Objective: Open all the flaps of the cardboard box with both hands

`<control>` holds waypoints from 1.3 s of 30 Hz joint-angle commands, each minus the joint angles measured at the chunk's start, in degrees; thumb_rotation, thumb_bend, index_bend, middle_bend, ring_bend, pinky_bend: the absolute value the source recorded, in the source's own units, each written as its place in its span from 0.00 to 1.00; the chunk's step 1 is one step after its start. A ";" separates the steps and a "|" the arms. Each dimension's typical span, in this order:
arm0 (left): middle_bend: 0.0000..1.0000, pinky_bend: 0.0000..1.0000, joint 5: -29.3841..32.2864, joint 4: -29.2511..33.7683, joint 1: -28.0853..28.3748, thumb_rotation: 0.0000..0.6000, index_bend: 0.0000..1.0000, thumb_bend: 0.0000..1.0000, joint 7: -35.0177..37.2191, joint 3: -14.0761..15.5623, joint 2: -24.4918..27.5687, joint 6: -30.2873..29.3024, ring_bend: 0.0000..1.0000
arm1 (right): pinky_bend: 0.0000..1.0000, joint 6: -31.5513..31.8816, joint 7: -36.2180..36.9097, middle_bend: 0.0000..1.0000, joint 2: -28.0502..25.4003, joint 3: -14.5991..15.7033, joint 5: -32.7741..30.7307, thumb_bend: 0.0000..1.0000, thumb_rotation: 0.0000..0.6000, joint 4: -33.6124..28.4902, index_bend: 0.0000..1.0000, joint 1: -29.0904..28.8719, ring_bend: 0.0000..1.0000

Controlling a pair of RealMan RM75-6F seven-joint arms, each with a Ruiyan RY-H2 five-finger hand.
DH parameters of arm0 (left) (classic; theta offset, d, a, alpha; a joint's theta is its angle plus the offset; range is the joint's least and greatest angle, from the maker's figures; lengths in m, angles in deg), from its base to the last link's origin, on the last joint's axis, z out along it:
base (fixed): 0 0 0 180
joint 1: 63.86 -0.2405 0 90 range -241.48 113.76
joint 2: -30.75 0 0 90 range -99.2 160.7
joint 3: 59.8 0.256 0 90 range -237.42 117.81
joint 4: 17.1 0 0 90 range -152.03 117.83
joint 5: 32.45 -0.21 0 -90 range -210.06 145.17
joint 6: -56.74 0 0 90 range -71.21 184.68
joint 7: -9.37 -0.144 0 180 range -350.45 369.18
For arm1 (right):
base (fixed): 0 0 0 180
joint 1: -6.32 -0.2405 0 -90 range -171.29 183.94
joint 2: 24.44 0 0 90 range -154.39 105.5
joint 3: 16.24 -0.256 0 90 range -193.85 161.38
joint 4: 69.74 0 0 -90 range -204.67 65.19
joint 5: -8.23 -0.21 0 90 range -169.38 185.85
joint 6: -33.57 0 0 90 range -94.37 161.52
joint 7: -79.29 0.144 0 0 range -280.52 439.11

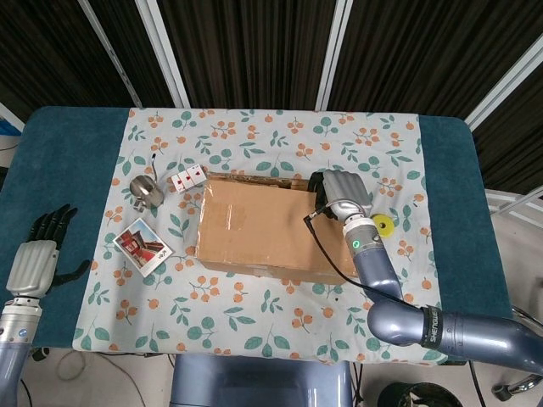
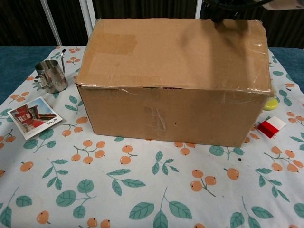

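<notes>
1. Dark slatted panels are closing off the room behind a teal table point(image 1: 76, 144), and its leaf-and-orange patterned cloth point(image 1: 254, 318) is carrying the cardboard box point(image 1: 259, 229) at the centre.
2. I am working the right hand point(image 1: 341, 193) at the box's far right corner, about two o'clock from its middle; its fingers point(image 1: 321, 188) are curling over the top flap's far edge there and seem to be touching the card, though I cannot tell whether they are truly hooked under it.
3. To do this step well, I judge the lift should be slow and follow the flap's hinge line, since tape is showing on the top and may tear or drag the whole box.
4. I am keeping the left hand point(image 1: 36, 254) well apart at nine o'clock, off the cloth, fingers spread and holding nothing; bringing it in to steady the box looks wise.
5. At ten o'clock a steel cup point(image 2: 50, 76) and a picture card point(image 2: 33, 117) are lying clear of the work.
</notes>
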 commanded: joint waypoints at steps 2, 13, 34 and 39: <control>0.00 0.00 -0.08 -0.01 -0.02 1.00 0.00 0.24 0.07 -0.02 -0.01 -0.01 0.00 | 0.50 -0.92 1.35 0.54 -2.26 -2.81 -5.94 1.00 1.00 -2.96 0.53 -1.41 0.51; 0.00 0.00 -1.04 -0.46 -0.08 1.00 0.00 0.24 0.24 -0.02 -0.32 -0.59 0.00 | 0.51 -3.95 8.25 0.54 -6.44 -10.02 -18.95 1.00 1.00 -7.06 0.49 -2.88 0.51; 0.00 0.00 -1.65 -0.86 -0.22 1.00 0.00 0.24 0.33 0.05 -0.57 -0.85 0.00 | 0.51 -16.34 16.26 0.54 -19.23 -15.84 -36.42 1.00 1.00 -17.74 0.45 -3.83 0.51; 0.00 0.00 -1.89 -0.94 -0.24 1.00 0.00 0.24 0.33 0.06 -0.68 -1.00 0.00 | 0.51 -20.86 18.39 0.54 -23.25 -16.61 -39.16 1.00 1.00 -20.94 0.45 -3.74 0.51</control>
